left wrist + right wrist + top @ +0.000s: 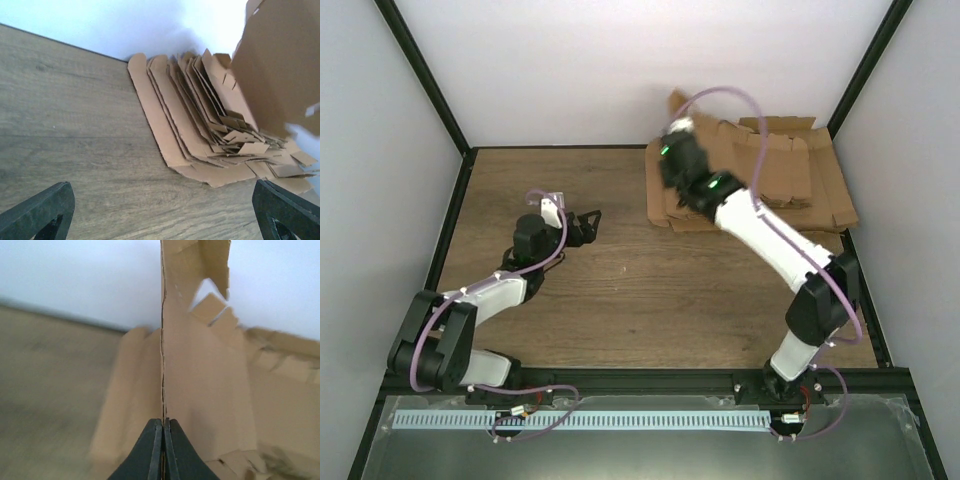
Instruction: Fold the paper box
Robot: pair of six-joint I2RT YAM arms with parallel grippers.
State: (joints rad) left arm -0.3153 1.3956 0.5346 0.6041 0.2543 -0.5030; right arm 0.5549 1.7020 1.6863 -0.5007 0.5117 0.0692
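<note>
My right gripper is shut on the edge of the paper box, a flat brown cardboard sheet with flaps, seen nearly edge-on. It holds the sheet up above the pile at the back right. In the left wrist view the sheet hangs at the upper right. The left gripper stands open low over the wood on the left, nothing between its fingers, pointing toward the pile.
A fanned pile of flat cardboard blanks lies at the back right corner, its near edge ahead of the left gripper. Bare wooden table spans the middle. White walls and black frame posts bound the back and sides.
</note>
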